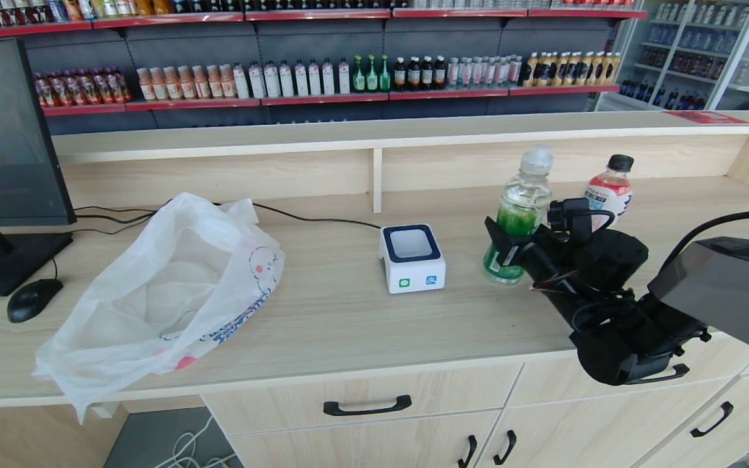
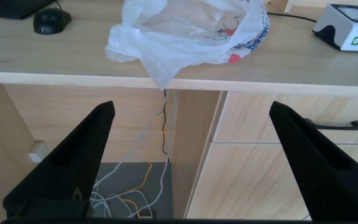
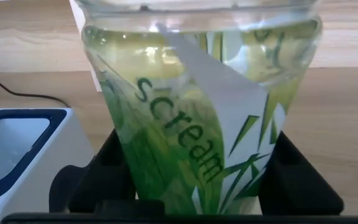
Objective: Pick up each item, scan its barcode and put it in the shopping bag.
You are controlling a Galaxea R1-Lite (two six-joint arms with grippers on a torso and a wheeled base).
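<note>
Between the fingers of the right end effector — the green bottle, clamped at its lower body, base at the counter.
The scanner sits near this end effector on its left, the shopping bag well beyond that, and 1 red-labelled bottle just behind. The left end effector is at counter height just in front of the edge, fingers spread apart, the bag above it. The bottle looks nearly full, so probably fairly heavy, with thin plastic walls that may give and a slick film label — a firm hold at mid-body seems safest, leaving the label free to face the scanner.
</note>
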